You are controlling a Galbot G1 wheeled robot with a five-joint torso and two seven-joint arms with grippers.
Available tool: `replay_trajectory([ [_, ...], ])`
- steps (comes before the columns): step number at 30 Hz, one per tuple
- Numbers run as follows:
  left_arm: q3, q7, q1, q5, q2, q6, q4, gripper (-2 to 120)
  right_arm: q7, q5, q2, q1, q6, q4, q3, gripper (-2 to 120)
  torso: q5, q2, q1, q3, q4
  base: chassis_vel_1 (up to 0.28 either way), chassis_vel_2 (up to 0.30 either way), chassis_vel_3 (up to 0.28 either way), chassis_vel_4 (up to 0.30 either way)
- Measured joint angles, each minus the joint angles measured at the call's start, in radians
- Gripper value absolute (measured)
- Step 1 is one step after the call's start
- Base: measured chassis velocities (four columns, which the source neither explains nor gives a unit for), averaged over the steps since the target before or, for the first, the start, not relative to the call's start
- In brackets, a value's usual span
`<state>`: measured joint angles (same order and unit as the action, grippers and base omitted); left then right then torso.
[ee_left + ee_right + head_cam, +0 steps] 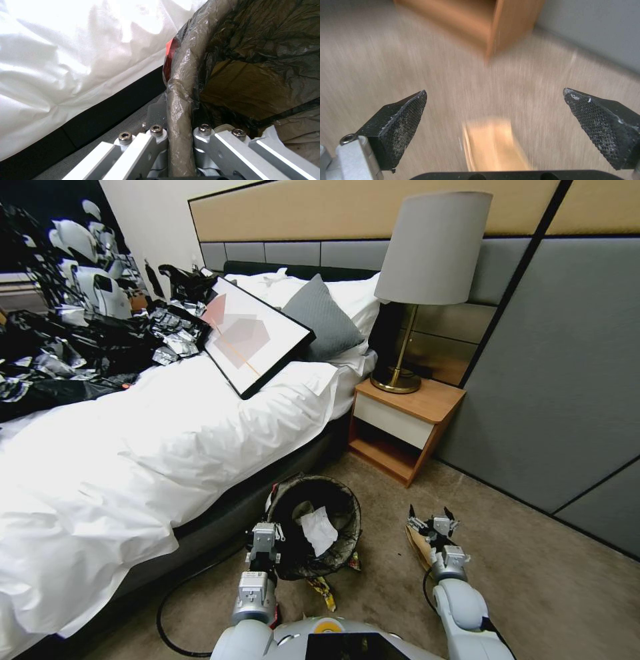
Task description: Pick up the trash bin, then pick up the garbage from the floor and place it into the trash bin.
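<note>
While my left gripper (180, 140) clamps the trash bin (313, 527) rim beside the bed (133, 447), my right gripper (493, 120) hangs spread wide over a brown paper bag (493, 147) on the floor (533, 593).

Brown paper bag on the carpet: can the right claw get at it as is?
Probably yes. The right claw hangs open right over the brown paper bag, with bare carpet around it; the left claw is clamped on the trash bin.
</note>
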<state>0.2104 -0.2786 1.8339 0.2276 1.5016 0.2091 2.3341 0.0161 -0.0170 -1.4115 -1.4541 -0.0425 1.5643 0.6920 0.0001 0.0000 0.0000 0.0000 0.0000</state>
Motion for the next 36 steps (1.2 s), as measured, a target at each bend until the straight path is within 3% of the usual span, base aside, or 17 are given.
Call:
replay_trajectory([
  [8,0.001,-0.001,0.0,-0.001,-0.004,0.0,0.001,1,-0.041,0.025,0.007,0.025,0.002,-0.128,0.006,100,-0.0001,0.0,0.0,0.0,0.0,0.0,0.0,0.0,0.0],
  [25,-0.002,-0.001,0.006,0.002,-0.008,0.001,0.003,1,-0.07,0.051,0.012,0.049,0.062,-0.249,0.008,100,-0.0001,0.0,0.0,0.0,0.0,0.0,0.0,0.0,0.0],
  [36,-0.01,-0.001,0.007,0.01,-0.007,0.001,0.002,1,-0.072,0.051,0.014,0.062,0.101,-0.283,0.009,82,0.0,0.0,0.0,0.0,0.0,0.0,0.0,0.0,0.0],
])
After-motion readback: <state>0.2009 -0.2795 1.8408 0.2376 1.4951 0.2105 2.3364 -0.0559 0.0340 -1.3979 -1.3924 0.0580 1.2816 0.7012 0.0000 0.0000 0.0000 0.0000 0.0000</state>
